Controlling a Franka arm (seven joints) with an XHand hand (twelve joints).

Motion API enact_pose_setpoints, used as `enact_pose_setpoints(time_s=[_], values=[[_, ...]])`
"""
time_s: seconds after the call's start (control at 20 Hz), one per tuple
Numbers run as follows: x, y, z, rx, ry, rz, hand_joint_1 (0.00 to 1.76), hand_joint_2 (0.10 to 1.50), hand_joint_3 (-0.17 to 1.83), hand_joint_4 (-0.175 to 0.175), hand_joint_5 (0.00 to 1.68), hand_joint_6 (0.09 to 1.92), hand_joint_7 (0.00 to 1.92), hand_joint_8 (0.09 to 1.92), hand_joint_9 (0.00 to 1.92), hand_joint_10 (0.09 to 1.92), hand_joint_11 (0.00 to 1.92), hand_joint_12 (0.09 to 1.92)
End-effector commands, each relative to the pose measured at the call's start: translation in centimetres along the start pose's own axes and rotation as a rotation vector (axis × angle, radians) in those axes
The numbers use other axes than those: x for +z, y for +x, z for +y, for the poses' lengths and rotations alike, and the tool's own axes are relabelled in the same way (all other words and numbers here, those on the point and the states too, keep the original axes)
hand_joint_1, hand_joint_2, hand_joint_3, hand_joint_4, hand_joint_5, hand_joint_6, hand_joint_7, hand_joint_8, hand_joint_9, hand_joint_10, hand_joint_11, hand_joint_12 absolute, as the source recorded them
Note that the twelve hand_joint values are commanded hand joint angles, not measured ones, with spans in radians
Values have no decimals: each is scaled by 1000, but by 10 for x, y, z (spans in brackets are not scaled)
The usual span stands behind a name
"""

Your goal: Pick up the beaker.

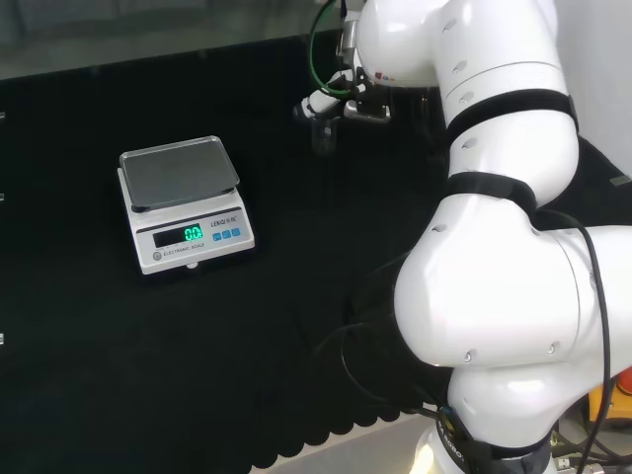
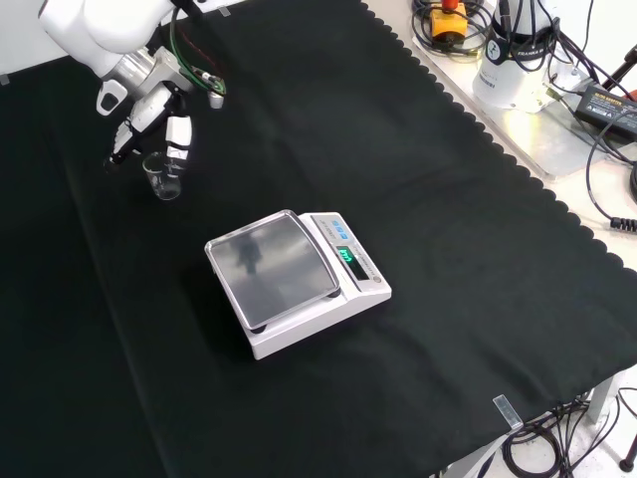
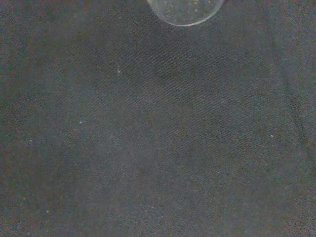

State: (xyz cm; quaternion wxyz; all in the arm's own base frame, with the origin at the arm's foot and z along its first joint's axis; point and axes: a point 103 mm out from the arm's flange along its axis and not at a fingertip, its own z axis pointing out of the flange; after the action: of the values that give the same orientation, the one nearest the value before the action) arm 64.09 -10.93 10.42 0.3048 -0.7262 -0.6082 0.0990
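Beaker (image 2: 162, 177) sits upright on the cloth (image 2: 418, 229) in the upper left of the front view, well apart from the scale (image 2: 296, 282) at centre. Hand (image 2: 164, 119) is right over it, fingers pointing down on either side of the glass; can't tell if they touch it or are closed on it yet. Risk: clear, light beaker, so an off-centre finger could tip it or skid it across the cloth before the grip closes.

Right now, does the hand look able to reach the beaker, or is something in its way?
Probably yes. In the front view the hand is right at the clear beaker, fingers alongside it. The scale stands well apart, with bare black cloth between.
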Motion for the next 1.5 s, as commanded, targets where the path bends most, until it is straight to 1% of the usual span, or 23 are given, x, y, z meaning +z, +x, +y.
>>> enact_pose_setpoints(time_s=[0.05, 0.15, 0.2, 0.25, 0.3, 0.35, 0.45, 0.5, 0.55, 0.6, 0.75, 0.85, 0.95, 1.0, 1.05, 1.15, 1.2, 1.3, 1.4, 1.5], values=[[10, -16, 1, 22, 10, 13, 372, 844, 137, -40, 97, 87, 2, 465, 0, 718, 41, 1538], [8, -14, -1, 26, -27, 6, 406, 840, 125, -47, 123, 87, 20, 645, 69, 869, 177, 1496], [6, -10, 0, 28, -32, -5, 429, 840, 122, -52, 143, 87, 48, 705, 127, 894, 250, 1463], [5, -9, 1, 18, -33, -21, 470, 842, 123, -60, 178, 87, 110, 753, 223, 893, 344, 1417], [6, -5, 1, 21, -33, -25, 505, 844, 125, -67, 210, 87, 168, 783, 310, 870, 419, 1377], [7, -3, 2, 18, -32, -27, 527, 845, 126, -71, 231, 87, 209, 800, 367, 852, 465, 1352], [9, -2, 2, 13, -24, -31, 548, 845, 128, -77, 257, 87, 254, 818, 418, 832, 506, 1332], [10, -2, 2, -17, -19, -36, 552, 844, 128, -78, 269, 87, 266, 822, 428, 827, 514, 1328], [11, -1, 2, -23, -20, -40, 558, 843, 130, -80, 293, 87, 283, 825, 447, 815, 531, 1317], [11, -4, 3, -23, -21, -42, 572, 841, 132, -83, 332, 87, 320, 831, 489, 796, 560, 1300], [12, 0, 4, -16, -60, -53, 627, 839, 151, -93, 459, 97, 450, 843, 650, 720, 680, 1232], [11, 0, 4, -6, -81, -51, 676, 846, 174, -101, 526, 146, 524, 850, 764, 658, 807, 1147], [14, 9, 5, 8, -107, -60, 715, 849, 221, -105, 534, 241, 594, 842, 862, 575, 911, 1075], [14, 13, 6, 22, -123, -66, 731, 845, 252, -107, 532, 323, 633, 837, 910, 535, 964, 1039], [15, 17, 7, 22, -133, -70, 742, 839, 281, -109, 530, 407, 661, 834, 949, 503, 1008, 1001], [13, 17, 8, 10, -156, -70, 760, 828, 329, -113, 555, 565, 714, 833, 1016, 456, 1082, 942], [12, 19, 10, 4, -163, -81, 774, 824, 350, -122, 610, 634, 765, 834, 1065, 437, 1137, 905], [10, 23, 12, 5, -205, -116, 823, 813, 390, -149, 748, 710, 883, 833, 1201, 375, 1275, 811], [11, 30, 12, 3, -230, -133, 872, 801, 417, -168, 865, 718, 988, 820, 1315, 308, 1392, 721], [9, 30, 12, 2, -247, -140, 922, 792, 433, -174, 987, 688, 1105, 787, 1424, 245, 1498, 641]])
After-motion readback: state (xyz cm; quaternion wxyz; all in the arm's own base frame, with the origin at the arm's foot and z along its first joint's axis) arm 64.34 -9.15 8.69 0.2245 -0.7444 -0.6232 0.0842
